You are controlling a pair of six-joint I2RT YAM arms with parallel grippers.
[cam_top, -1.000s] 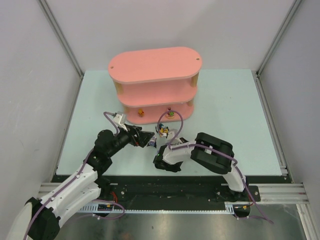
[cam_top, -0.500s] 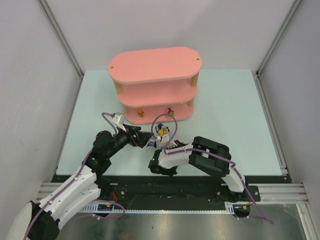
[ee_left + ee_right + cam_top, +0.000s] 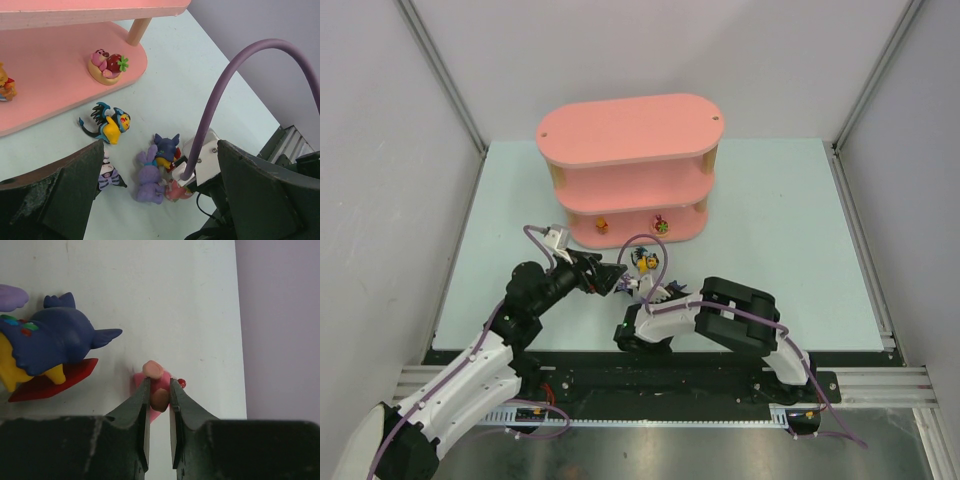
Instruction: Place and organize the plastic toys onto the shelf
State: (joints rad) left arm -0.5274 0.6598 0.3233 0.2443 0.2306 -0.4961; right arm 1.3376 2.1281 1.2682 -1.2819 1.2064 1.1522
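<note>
Pink plastic sits pinched between the narrow fingers of the right gripper (image 3: 159, 385). They are pressed in on a small pink toy (image 3: 152, 371), which looks to be resting on the pale worktop (image 3: 175, 300) rather than lifted. Just left of that gripper lies a dark blue figure (image 3: 55, 342) on a red board.

The left gripper (image 3: 160, 150) hangs over the same little huddle, spread wide and holding nothing. Below the gap between its fingers stands a purple rabbit (image 3: 148, 175), touching the dark blue figure. A striped figure (image 3: 107, 175) lies close against its left finger. A little beyond its fingertips, apart from the others, a yellow figure (image 3: 111, 125) with dark wings lies on its side.

Farther ahead of both grippers stands the pink shelf (image 3: 60, 85). Its bottom board carries a strawberry toy (image 3: 107, 65) near the rounded end and an orange-yellow toy (image 3: 6, 85) further along. From above, the top board shows bare, and I cannot see properly into the middle one.

By my count two toys are shelved and five wait on the worktop, one of them gripped. I judge the job well short of halfway, with the tidy arranging to come.
</note>
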